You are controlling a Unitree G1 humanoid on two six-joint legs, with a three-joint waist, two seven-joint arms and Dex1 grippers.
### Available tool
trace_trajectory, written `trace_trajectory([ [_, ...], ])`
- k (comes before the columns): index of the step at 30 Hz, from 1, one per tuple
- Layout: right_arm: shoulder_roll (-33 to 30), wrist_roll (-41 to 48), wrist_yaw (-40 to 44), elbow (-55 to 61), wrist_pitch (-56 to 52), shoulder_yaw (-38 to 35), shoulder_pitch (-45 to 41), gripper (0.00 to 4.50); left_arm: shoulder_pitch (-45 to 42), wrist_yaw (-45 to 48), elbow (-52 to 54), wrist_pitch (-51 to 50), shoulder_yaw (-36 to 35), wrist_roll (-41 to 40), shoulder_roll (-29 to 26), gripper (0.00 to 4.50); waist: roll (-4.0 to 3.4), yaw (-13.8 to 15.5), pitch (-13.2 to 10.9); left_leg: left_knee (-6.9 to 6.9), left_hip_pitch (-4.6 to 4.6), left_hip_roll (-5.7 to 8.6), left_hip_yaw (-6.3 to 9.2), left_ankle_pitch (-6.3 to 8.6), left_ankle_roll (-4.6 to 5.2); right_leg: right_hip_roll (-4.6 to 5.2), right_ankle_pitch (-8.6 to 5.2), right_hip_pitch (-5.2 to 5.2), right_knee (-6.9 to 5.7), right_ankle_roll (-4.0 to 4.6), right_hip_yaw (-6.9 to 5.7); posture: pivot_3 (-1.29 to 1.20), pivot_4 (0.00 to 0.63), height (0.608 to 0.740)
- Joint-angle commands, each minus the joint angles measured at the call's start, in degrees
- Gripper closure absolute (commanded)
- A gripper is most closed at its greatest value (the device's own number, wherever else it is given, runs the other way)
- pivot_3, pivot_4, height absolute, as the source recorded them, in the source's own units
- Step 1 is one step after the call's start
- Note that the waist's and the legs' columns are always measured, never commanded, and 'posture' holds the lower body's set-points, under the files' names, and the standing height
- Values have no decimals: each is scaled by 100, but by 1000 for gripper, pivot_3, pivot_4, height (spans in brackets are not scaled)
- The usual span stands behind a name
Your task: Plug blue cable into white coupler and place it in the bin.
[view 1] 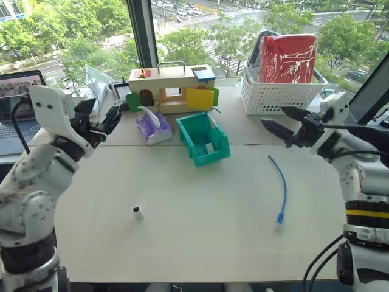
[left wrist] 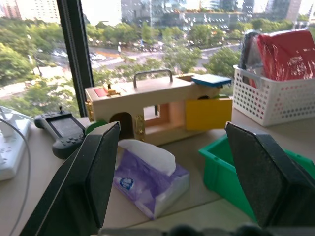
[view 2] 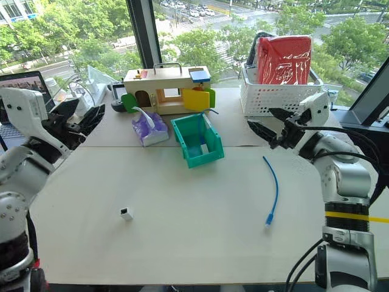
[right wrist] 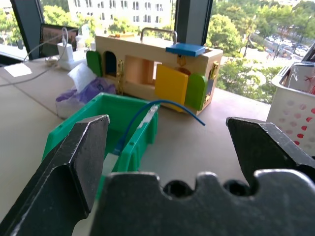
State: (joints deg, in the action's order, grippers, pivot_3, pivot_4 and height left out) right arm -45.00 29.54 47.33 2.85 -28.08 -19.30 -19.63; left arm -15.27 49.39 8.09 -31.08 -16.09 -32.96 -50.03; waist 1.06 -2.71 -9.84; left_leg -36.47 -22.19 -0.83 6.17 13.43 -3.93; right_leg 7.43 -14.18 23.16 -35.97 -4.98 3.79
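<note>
On the table (view 1: 200,243), the blue cable (view 1: 281,188) lies lengthwise, near-to-far.

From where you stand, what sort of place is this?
Likely an upper-floor office or lab: a table set against a window above treetops and a street, with a laptop at its edge.
</note>
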Motion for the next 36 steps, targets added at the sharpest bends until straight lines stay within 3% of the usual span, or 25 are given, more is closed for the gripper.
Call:
trace_trajectory([
  [1,-370,-132,214,284,152,50,-89,75,-342,223,90,83,-10,-150,3,840,0,-1,0,0,0,0,0,0,0,0,0,0,0,0,0,0,150,740],
  [4,-901,-266,898,642,275,421,-22,75,-861,1029,270,-214,91,-894,0,840,-6,29,-15,-19,-14,1,0,0,0,0,0,5,-6,-1,0,0,150,740],
  [7,-1746,-697,2032,713,663,1141,96,75,-1166,1741,469,-406,634,-1008,-136,840,-7,12,-15,-30,-12,1,1,1,2,0,-2,-2,-6,-5,-1,0,150,740],
  [11,-1981,-996,2585,258,983,1691,-177,75,-1428,2097,604,-603,1013,-1036,-212,840,-3,-45,-17,-30,-5,0,0,3,5,0,-4,-7,-3,-7,-1,0,150,740],
  [14,-2113,-1568,3156,-142,1875,2220,-210,75,-1577,2236,812,-903,1117,-1236,-295,840,-2,-101,-20,-33,-7,0,1,3,5,0,-4,-4,-11,-6,0,0,150,740],
  [21,-1858,-2209,3959,-1144,3287,2950,-648,75,-1499,2197,1018,-944,1085,-1156,-331,840,-2,-151,-21,-35,-5,0,1,3,5,-1,-4,-3,-11,-7,0,0,150,740],
  [31,-1128,-2818,3991,-2605,4586,3411,-1138,75,-1232,2089,1232,-982,938,-1171,-412,840,0,-133,-22,-39,-6,1,1,1,2,-1,-4,-6,-10,-6,1,0,150,740],
  [32,-1091,-2829,4009,-2709,4639,3427,-1158,586,-1212,2081,1252,-988,928,-1178,-419,840,1,-139,-22,-39,-3,0,1,1,2,-1,-3,-7,-11,-6,0,0,150,740],
  [33,-1069,-2833,4036,-2791,4674,3438,-1172,742,-1195,2074,1268,-999,917,-1186,-428,840,4,-148,-21,-39,0,0,1,1,2,-1,-3,-9,-11,-6,0,0,150,740],
  [36,-1041,-2771,4135,-2955,4730,3410,-1160,1802,-1143,2078,1296,-1022,876,-1198,-469,840,17,-151,-22,-39,20,0,1,1,2,-1,-3,-31,-11,-6,1,0,150,740],
])
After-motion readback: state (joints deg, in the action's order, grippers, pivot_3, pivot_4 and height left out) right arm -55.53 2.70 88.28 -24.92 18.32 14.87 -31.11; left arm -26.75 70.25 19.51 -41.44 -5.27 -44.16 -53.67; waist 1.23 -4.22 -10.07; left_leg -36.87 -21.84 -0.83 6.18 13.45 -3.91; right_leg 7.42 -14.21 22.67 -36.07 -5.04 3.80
